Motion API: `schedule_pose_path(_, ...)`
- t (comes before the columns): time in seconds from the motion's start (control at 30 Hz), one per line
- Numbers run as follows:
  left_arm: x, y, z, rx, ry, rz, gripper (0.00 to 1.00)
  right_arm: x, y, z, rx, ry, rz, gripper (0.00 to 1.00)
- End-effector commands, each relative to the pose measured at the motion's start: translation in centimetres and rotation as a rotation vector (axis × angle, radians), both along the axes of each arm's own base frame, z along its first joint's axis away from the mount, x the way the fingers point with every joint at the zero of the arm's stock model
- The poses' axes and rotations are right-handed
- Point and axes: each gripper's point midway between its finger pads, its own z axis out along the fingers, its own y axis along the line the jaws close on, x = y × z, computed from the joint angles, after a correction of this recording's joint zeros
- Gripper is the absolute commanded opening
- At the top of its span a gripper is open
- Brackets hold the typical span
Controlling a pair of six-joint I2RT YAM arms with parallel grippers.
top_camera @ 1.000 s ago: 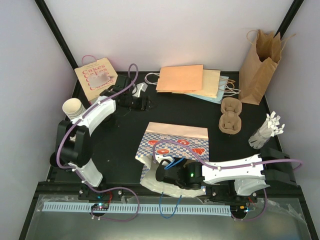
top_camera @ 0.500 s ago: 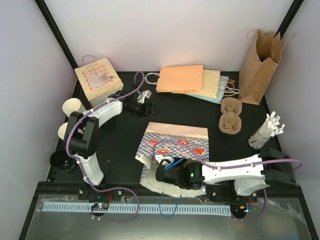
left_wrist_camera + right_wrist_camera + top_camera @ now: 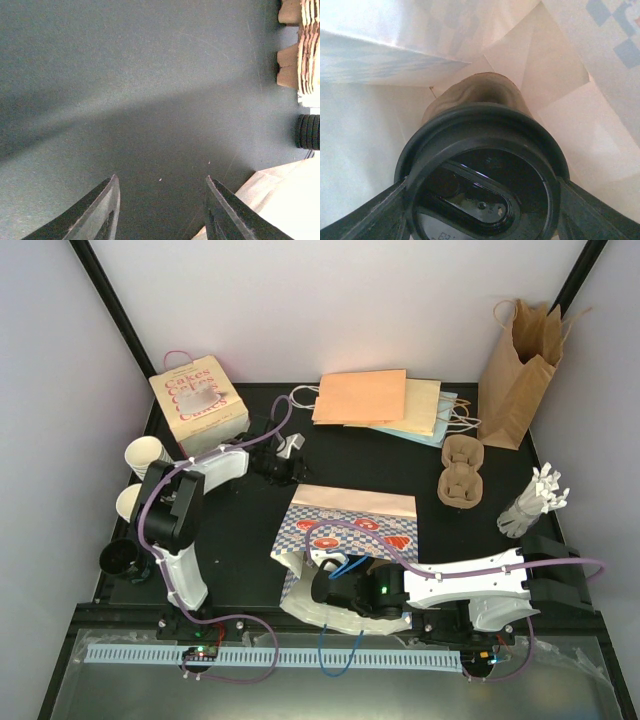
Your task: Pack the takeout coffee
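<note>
Right tool (image 3: 482,182): clamped on the rim of a black lid (image 3: 470,130), with one finger at each side of it.
Cup (image 3: 475,92): closed by this lid and held deep inside the patterned bag (image 3: 352,518). Its wall looks dark in the shadow, and pale paper is all around it. I cannot tell if it is upright.
Patterned bag: lies on the black tabletop (image 3: 245,540) near the arm bases. Its mouth is toward the right arm, which reaches into it.
Left tool (image 3: 160,182): the fingers are apart with nothing between them. It hangs over bare tabletop just beyond the far edge of the patterned bag, and a pale corner of that bag shows in the left wrist view.
White cup (image 3: 145,453): at the left edge of the tabletop, with a second white cup (image 3: 128,502) just in front of it, both well apart from the bag.
Cardboard carrier (image 3: 462,468): to the right of the patterned bag.
Brown bag (image 3: 520,365): upright in the far right corner.
Flat bags (image 3: 375,398): stacked at the far edge.
Cake box (image 3: 198,400): at the far left.
</note>
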Motion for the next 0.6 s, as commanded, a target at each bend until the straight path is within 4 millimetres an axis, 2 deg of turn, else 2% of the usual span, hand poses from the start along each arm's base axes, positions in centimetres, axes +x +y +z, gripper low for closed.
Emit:
schedule_pose_path(0.0, -0.9, -1.1, -0.4, -0.039, 0.006, -0.030, 0.46, 0.2, 0.0, 0.7, 0.013, -0.016, -0.009, 0.60)
schedule_pose_path(0.37, -2.7, -1.2, -1.3, -0.054, 0.027, -0.034, 0.38, 0.2, 0.0, 0.9, 0.021, -0.018, -0.008, 0.61)
schedule_pose_path(0.57, -2.8, -1.2, -0.8, -0.058, 0.013, -0.033, 0.37, 0.2, 0.0, 0.9, 0.009, -0.019, -0.005, 0.61)
